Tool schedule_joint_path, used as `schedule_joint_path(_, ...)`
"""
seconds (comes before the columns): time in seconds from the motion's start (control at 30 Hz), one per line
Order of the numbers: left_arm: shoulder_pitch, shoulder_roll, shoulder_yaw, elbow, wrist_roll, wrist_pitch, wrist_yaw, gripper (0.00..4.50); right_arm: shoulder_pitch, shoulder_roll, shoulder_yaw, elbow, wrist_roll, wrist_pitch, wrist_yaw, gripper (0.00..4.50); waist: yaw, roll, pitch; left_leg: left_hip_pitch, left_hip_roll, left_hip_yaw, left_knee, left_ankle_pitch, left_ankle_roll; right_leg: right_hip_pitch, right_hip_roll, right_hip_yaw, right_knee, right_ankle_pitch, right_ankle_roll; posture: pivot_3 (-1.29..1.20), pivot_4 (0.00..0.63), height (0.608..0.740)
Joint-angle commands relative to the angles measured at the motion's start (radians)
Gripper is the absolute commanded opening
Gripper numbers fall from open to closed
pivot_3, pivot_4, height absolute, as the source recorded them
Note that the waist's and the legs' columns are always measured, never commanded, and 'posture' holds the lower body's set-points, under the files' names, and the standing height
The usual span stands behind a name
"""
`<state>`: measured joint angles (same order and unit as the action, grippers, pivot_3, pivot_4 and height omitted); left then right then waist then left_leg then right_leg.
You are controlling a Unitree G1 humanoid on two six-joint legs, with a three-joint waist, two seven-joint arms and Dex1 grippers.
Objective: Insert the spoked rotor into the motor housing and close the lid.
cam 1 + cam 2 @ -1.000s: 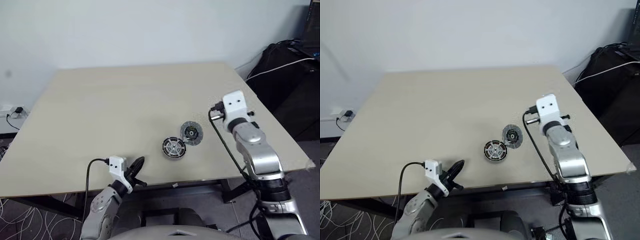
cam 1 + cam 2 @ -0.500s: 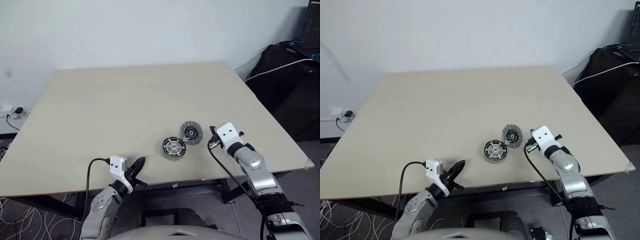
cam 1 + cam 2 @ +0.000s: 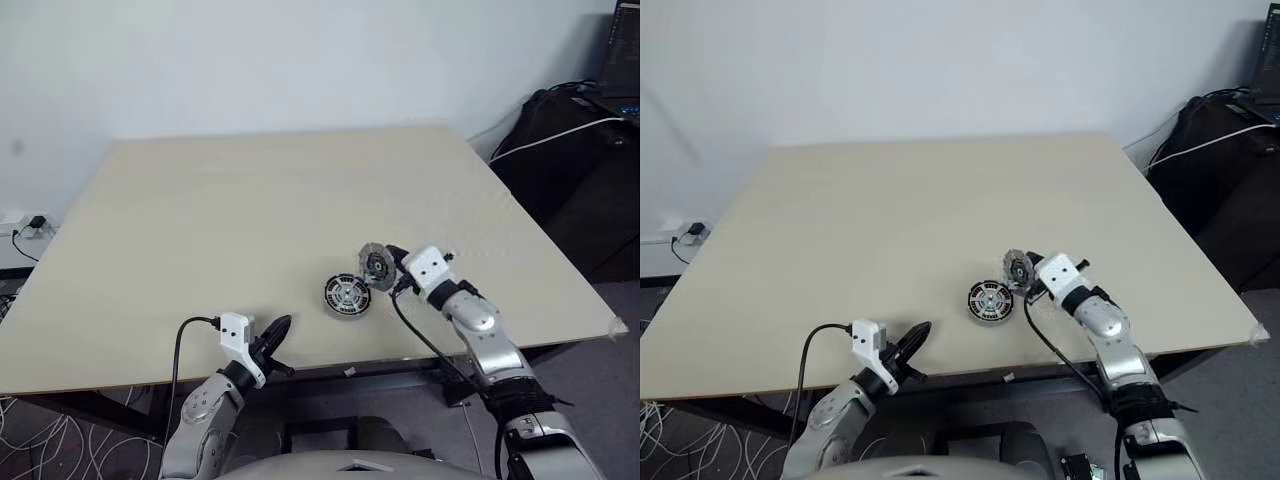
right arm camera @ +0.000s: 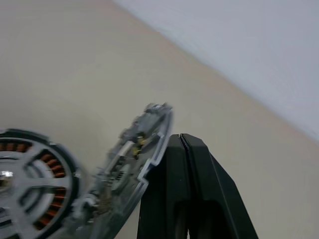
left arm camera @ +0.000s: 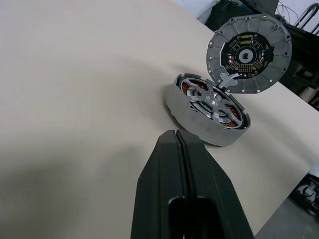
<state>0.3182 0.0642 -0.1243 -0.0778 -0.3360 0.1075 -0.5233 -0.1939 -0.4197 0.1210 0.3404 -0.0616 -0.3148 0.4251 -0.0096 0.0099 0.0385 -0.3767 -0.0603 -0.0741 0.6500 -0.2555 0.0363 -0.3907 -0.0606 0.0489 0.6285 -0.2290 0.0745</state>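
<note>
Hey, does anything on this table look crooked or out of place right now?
Yes: the round grey metal lid stands tilted up on edge beside the dark motor housing, not flat over it. The shut right gripper is just to the right of it.

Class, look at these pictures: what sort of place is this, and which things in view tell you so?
Probably an office or lab workroom. A plain beige table stands against a bare white wall, loose white cables lie on the floor, and dark equipment with cords sits to one side.
</note>
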Motion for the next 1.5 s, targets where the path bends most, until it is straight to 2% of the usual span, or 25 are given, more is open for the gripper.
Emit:
schedule_joint_path(0.03,-0.006,0.001,0.004,-0.028,-0.018,-0.001,-0.004,0.0,-0.02,0.007,0.03,-0.044,-0.005,-0.029,0.051,0.04,0.0,0.0,0.0,0.0,0.0,0.0,0.0,0.0,0.0,0.0,0.0,0.0,0.0,0.0,0.0,0.0,0.0,0.74)
schedule_joint_path(0.37,-0.008,-0.007,0.01,-0.026,-0.021,-0.001,0.004,0.0,0.018,0.041,0.079,-0.105,-0.008,-0.008,0.116,0.04,0.0,-0.001,-0.001,0.001,0.0,0.0,0.001,0.0,0.0,0.0,0.0,0.0,0.0,0.001,0.0,0.0,0.0,0.74)
schedule_joint_path(1.1,-0.015,-0.018,0.022,-0.025,-0.018,0.003,0.009,0.0,0.007,0.153,0.15,0.028,-0.071,0.066,0.072,0.04,-0.001,0.0,-0.004,0.001,0.0,0.0,0.002,0.001,-0.001,0.001,0.001,0.0,0.002,0.002,-0.001,0.0,0.0,0.74)
schedule_joint_path(1.33,-0.018,-0.019,0.023,-0.022,-0.019,0.003,0.008,0.0,0.03,0.165,0.151,-0.028,-0.051,0.137,0.094,0.04,-0.001,-0.001,-0.011,0.003,0.0,0.0,0.002,0.001,-0.001,0.002,0.001,0.0,0.002,0.002,-0.001,0.0,0.0,0.74)
schedule_joint_path(1.5,-0.018,-0.02,0.022,-0.023,-0.019,0.003,0.008,0.0,0.018,0.134,0.111,-0.168,0.05,0.229,0.189,0.04,-0.001,-0.001,-0.01,0.008,0.001,0.0,0.002,0.0,-0.001,0.008,0.001,0.0,0.002,-0.002,0.005,0.0,0.0,0.74)
